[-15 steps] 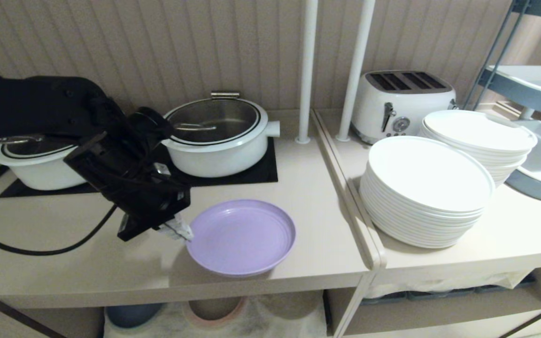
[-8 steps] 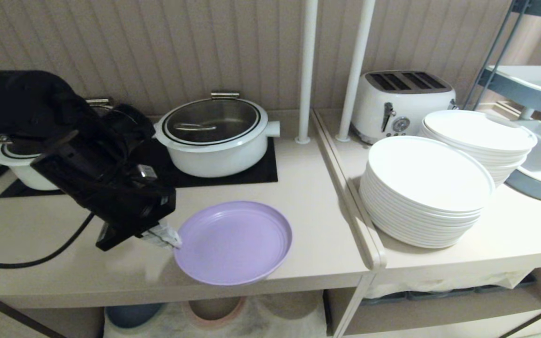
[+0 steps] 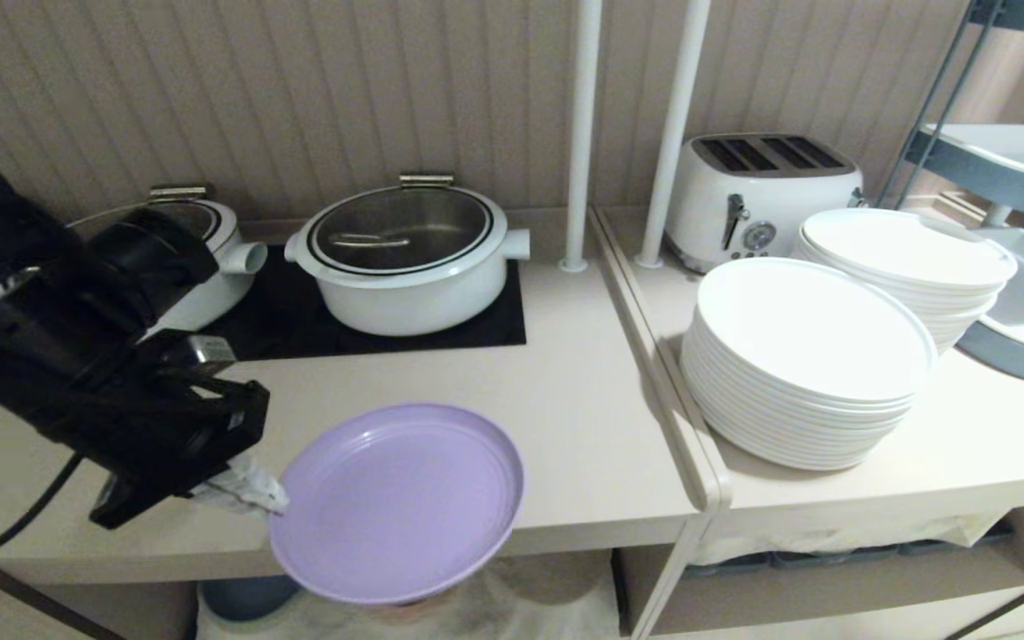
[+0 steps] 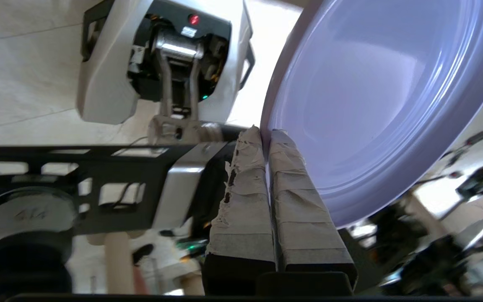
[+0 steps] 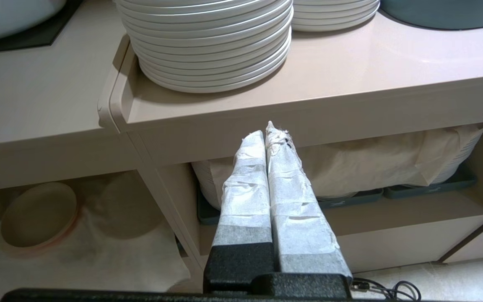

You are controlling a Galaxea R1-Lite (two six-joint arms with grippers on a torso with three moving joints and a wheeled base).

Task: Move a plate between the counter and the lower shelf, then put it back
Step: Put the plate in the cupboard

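The lilac plate (image 3: 396, 502) hangs in the air, overhanging the front edge of the beige counter (image 3: 565, 391), held by its left rim. My left gripper (image 3: 274, 502) is shut on that rim, its taped fingers one on each side of the plate's edge (image 4: 266, 134). The plate (image 4: 371, 96) fills much of the left wrist view. Below the counter, the lower shelf (image 3: 512, 604) with its white cloth shows partly under the plate. My right gripper (image 5: 267, 130) is shut on nothing, held low in front of the cabinet right of the divider.
Two white pots (image 3: 410, 258) stand on the black hob panel (image 3: 299, 324). Two stacks of white plates (image 3: 810, 364) and a toaster (image 3: 756, 196) occupy the adjoining section. A beige plate (image 5: 38, 214) and a blue plate (image 3: 245, 596) lie on the lower shelf.
My left gripper has pulled the lilac plate toward me and to the left, off the counter top, so it now overhangs the front edge. The right end of the left pot has come into view.
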